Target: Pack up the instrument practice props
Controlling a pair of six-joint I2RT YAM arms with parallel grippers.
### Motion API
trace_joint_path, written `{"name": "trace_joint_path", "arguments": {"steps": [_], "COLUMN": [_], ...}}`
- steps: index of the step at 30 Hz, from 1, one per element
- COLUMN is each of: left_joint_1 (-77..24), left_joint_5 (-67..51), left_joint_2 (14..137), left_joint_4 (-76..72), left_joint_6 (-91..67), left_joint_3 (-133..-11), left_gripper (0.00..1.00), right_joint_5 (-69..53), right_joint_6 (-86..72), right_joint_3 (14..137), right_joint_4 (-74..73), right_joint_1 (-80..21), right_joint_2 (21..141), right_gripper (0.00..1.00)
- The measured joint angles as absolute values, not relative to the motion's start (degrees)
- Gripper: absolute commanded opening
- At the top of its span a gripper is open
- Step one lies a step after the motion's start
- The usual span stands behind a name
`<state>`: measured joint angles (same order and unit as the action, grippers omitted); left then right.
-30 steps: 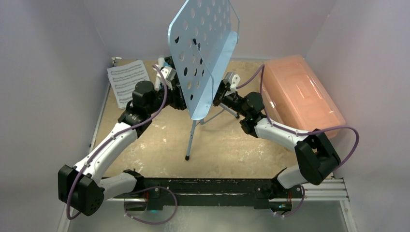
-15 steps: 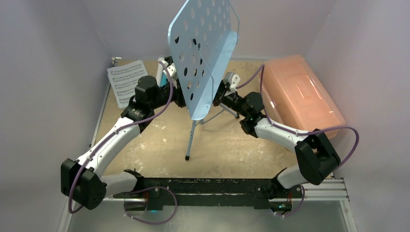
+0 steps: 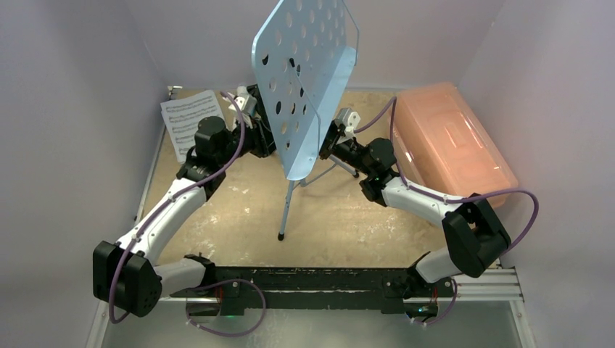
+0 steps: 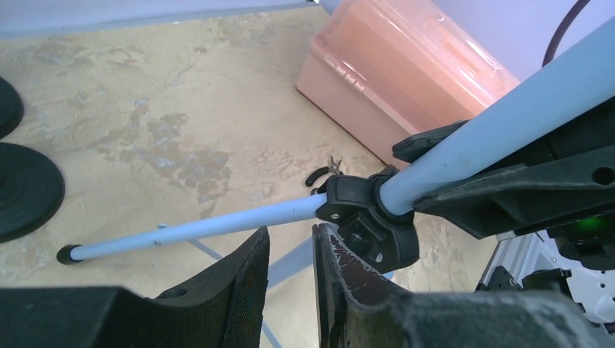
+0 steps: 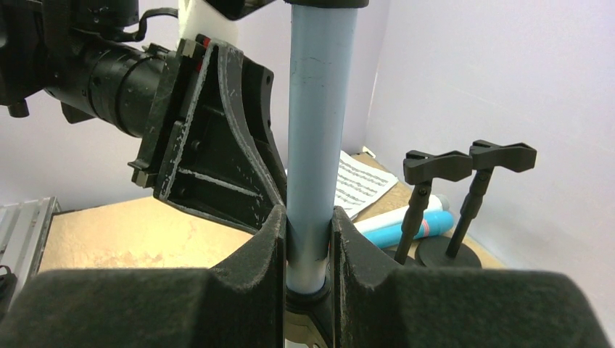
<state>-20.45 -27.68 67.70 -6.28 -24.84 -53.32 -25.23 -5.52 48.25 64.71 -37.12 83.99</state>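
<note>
The light-blue perforated music rack (image 3: 304, 80) stands on its tripod legs (image 3: 286, 210) mid-table. My right gripper (image 5: 308, 232) is shut on the rack's light-blue pole (image 5: 319, 109) just above the black tripod hub (image 4: 370, 214). My left gripper (image 4: 290, 243) is a little open and holds nothing, its fingertips right beside the hub and above one leg (image 4: 196, 228). Two black round-based mic holders (image 5: 435, 196) stand at the back, with a white microphone (image 5: 395, 216) and a blue one (image 5: 413, 228) lying by them. Sheet music (image 3: 190, 119) lies at the back left.
The pink translucent box (image 3: 453, 141) sits closed at the right, near the wall. Small black pliers (image 4: 323, 174) lie on the table under the tripod. Walls close in the table on three sides. The holders' round bases (image 4: 25, 188) lie left of the tripod leg.
My left wrist has shifted slightly left and turned beside the rack's pole. The right arm and the rack have not moved.
</note>
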Motion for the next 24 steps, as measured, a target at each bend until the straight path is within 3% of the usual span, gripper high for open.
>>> {"name": "trace_joint_path", "arguments": {"steps": [12, 24], "left_joint_1": [-19.7, -19.9], "left_joint_5": [-27.4, -35.7], "left_joint_2": [65.6, 62.9], "left_joint_4": [-7.2, -10.9], "left_joint_6": [-24.6, -20.9], "left_joint_3": [-49.7, -49.0], "left_gripper": [0.46, 0.48], "right_joint_5": [-25.3, -25.3], "right_joint_6": [-5.5, -5.5], "right_joint_3": [48.2, 48.2], "right_joint_4": [64.7, 64.7], "right_joint_1": [-37.1, -37.1], "right_joint_2": [84.0, 84.0], "right_gripper": [0.0, 0.0]}}
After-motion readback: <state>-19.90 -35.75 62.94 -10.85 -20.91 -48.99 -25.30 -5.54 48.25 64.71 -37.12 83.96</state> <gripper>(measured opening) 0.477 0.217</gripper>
